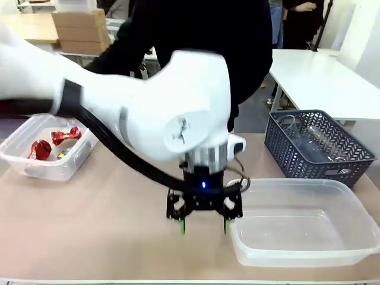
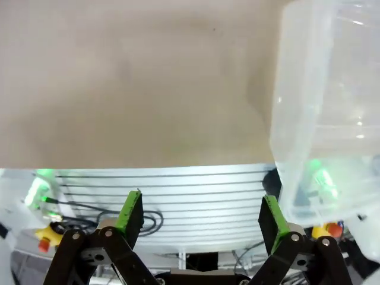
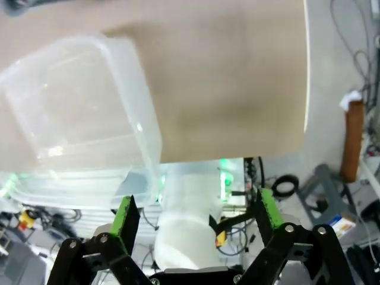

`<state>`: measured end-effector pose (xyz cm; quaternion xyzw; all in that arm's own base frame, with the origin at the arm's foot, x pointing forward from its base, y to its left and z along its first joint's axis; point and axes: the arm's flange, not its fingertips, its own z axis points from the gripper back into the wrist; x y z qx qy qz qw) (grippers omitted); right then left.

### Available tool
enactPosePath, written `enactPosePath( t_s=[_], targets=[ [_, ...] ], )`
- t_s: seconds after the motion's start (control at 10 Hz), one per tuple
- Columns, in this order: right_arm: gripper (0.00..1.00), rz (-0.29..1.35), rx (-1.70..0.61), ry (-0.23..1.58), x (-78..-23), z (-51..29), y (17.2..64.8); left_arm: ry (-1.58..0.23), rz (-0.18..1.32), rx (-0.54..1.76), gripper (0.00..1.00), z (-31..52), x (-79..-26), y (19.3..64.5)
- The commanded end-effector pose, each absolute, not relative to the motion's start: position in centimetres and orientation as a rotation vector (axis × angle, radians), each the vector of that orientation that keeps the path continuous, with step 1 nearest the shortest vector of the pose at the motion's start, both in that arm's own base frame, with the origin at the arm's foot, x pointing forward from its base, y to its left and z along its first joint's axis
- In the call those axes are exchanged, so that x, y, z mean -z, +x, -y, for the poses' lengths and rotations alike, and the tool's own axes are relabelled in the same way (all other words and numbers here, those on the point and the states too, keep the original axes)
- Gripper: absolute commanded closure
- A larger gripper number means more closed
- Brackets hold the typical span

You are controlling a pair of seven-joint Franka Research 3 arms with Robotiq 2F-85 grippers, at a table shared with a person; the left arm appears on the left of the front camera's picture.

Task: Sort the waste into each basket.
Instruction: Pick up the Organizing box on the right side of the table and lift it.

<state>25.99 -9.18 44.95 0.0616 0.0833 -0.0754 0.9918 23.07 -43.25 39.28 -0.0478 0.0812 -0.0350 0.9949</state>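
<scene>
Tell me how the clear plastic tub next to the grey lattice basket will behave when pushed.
The see-through rectangular plastic tub looks empty and thin-walled, so it is probably light and would likely slide on the smooth tan table. Low and wide, it seems unlikely to tip. Its walls may flex if squeezed.

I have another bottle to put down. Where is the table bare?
Bare table lies between the left tub of red cans and the left gripper. The right side is crowded: the clear tub and the grey basket stand close together, the gripper right beside the tub.
</scene>
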Motion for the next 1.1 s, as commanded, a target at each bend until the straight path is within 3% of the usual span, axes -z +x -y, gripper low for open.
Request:
enactPosePath(
  t_s=[0.0, 0.1, 0.3, 0.8, 1.0],
  targets=[
    [0.00, -0.085, 0.184, 0.102, -42.3, 7.7, 22.5, -0.047, -0.237, 0.033, 0.00, 45.6, -37.4, 24.3],
    [0.00, -0.167, 0.151, 0.124, -45.0, 9.2, 26.0, -0.096, -0.163, 0.070, 0.00, 43.2, -39.3, 23.1],
    [0.00, -0.157, 0.128, 0.085, -45.7, 8.6, 26.0, -0.071, -0.208, 0.049, 0.00, 44.1, -36.8, 23.1],
    [0.00, -0.151, 0.125, 0.166, -43.9, 6.2, 26.9, -0.164, -0.155, 0.054, 0.00, 42.7, -41.0, 24.6],
    [0.00, -0.207, 0.115, 0.207, -41.7, 4.7, 27.9, -0.282, -0.115, 0.016, 0.00, 43.4, -41.2, 24.8]
  ],
)
